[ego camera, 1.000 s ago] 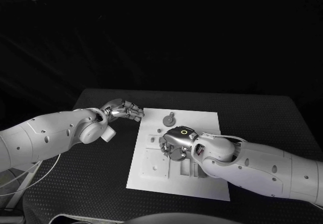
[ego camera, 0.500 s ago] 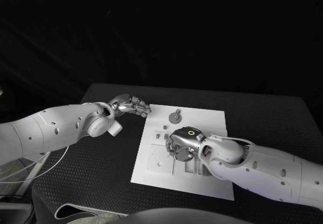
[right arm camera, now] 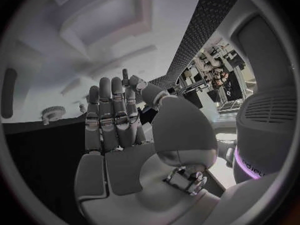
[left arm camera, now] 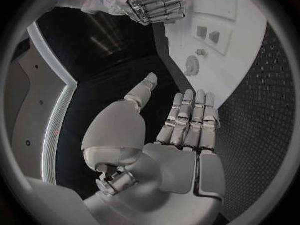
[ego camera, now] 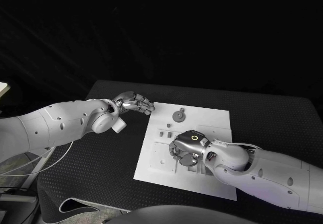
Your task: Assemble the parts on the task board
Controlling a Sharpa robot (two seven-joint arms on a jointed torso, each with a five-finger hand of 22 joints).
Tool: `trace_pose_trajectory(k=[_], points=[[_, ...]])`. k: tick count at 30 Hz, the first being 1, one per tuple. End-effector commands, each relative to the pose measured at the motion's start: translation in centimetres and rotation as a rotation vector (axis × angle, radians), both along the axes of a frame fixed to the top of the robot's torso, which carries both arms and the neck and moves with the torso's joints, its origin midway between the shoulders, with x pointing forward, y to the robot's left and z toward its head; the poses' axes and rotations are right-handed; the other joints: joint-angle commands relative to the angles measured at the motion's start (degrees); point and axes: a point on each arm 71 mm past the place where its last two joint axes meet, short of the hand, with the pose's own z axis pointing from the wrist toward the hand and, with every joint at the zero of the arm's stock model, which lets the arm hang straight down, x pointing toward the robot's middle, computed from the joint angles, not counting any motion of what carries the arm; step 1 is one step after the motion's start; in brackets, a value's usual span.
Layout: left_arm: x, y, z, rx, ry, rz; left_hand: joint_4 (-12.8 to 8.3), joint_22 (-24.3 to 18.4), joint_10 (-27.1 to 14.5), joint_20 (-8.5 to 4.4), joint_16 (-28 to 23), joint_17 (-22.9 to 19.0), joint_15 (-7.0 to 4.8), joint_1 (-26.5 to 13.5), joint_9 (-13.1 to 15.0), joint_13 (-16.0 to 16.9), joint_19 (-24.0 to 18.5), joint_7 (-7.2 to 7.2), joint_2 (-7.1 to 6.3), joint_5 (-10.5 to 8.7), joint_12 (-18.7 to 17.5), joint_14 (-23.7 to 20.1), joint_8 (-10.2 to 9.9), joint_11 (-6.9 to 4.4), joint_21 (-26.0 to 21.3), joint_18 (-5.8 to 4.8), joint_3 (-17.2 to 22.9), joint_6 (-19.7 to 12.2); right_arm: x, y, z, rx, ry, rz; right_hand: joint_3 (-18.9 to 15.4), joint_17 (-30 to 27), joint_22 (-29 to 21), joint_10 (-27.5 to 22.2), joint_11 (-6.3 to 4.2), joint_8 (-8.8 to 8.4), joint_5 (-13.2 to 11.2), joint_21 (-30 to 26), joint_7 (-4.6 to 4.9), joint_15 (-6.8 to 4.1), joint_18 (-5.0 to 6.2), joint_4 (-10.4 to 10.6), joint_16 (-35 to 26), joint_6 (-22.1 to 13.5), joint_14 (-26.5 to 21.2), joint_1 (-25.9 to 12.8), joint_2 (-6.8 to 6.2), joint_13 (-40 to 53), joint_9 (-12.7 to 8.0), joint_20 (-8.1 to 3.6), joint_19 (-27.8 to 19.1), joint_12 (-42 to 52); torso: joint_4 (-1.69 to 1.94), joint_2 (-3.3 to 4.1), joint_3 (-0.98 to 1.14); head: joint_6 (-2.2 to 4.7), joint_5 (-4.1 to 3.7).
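The white task board (ego camera: 208, 121) lies in the middle of the black table. A grey gear (ego camera: 179, 115) sits near its far edge, and small grey parts (ego camera: 165, 135) stand left of the middle. My right hand (ego camera: 185, 149) hovers palm down over the board's centre and hides what is under it. In the right wrist view its fingers (right arm camera: 112, 110) stretch straight toward the board (right arm camera: 31, 45), holding a small thin part between thumb and index finger. My left hand (ego camera: 138, 102) hangs beside the board's far left corner. Its fingers (left arm camera: 187, 120) lie flat and together, the thumb apart, with nothing in it.
Black mat (ego camera: 101, 158) surrounds the board on all sides. The left wrist view takes in the gear (left arm camera: 192, 65), two small square parts (left arm camera: 207, 33) and my right hand (left arm camera: 150, 5) over the board (left arm camera: 231, 60).
The whole picture has shifted, so the camera moved. Relative to the board, both hands stay about where they were.
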Motion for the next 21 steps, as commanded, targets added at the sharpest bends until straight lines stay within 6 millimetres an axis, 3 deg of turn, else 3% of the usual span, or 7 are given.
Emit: trace_pose_trajectory(k=[1, 21], points=[[0.03, -0.30, 0.15, -0.009, -0.008, -0.007, -0.1, -0.1, -0.1, 0.29, -0.4, 0.1, 0.16, -0.1, 0.1, -0.1, -0.1, 1.45, 0.07, -0.28, 0.2, -0.1, 0.4, 0.05, 0.4, 0.41, -0.1, -0.4, -0.22, 0.26, 0.16, 0.003, -0.044, 0.032, 0.2, 0.1, 0.2, 0.3, -0.38, -0.12, 0.2, -0.1, 0.11, 0.29, 0.32, 0.1, -0.3, -0.1, 0.2, 0.4, 0.06, 0.1, 0.1, 0.17, 0.2, -0.2, 0.07, -0.02, -0.04, -0.16, 0.38], [0.08, -0.47, 0.21, -0.010, -0.008, -0.010, 0.0, -0.1, -0.1, 0.30, -0.4, 0.1, 0.16, 0.0, 0.1, -0.1, -0.1, 1.45, 0.07, -0.28, 0.2, -0.1, 0.4, 0.05, 0.4, 0.40, -0.1, -0.5, 0.29, 0.59, 0.20, 0.016, -0.072, 0.007, 0.2, 0.2, 0.2, 0.3, -0.39, -0.14, 0.2, -0.1, 0.10, 0.28, 0.35, 0.1, -0.3, -0.1, 0.3, 0.4, 0.01, 0.2, 0.2, 0.19, 0.2, -0.2, 0.04, -0.04, -0.07, -0.42, 1.27]])
